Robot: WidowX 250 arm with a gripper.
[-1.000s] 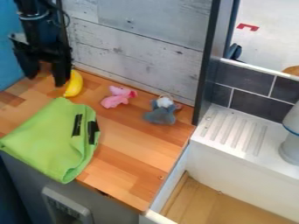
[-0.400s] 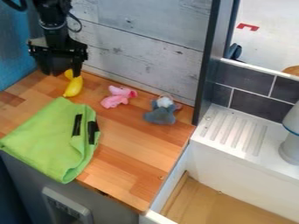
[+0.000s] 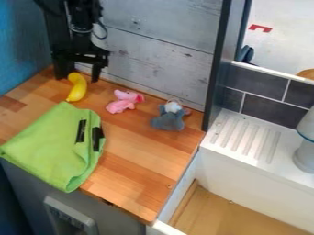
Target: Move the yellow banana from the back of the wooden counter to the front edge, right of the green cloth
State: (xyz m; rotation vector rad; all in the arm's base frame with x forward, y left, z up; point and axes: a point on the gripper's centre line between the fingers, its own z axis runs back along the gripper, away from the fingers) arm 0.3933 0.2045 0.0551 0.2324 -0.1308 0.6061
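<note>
The black gripper (image 3: 78,76) hangs over the back left of the wooden counter, its two fingers apart with nothing held. Just below and between them, the top of a yellow banana (image 3: 76,88) shows; whether they touch it I cannot tell. To the right lies a pink plush toy (image 3: 124,101), and farther right a grey plush toy (image 3: 169,116) with a white part on top. A folded green cloth (image 3: 56,144) with black strips covers the counter's front left.
Behind the counter (image 3: 138,158) stands a whitewashed plank wall (image 3: 153,55), with a blue wall at left. On the right, a dark upright post borders a white ridged sink ledge (image 3: 245,137), which holds a white object (image 3: 305,151). The basin is below the ledge.
The gripper has moved right, from left of the banana to above and around its upper end. The banana, plush toys and cloth have stayed put.
</note>
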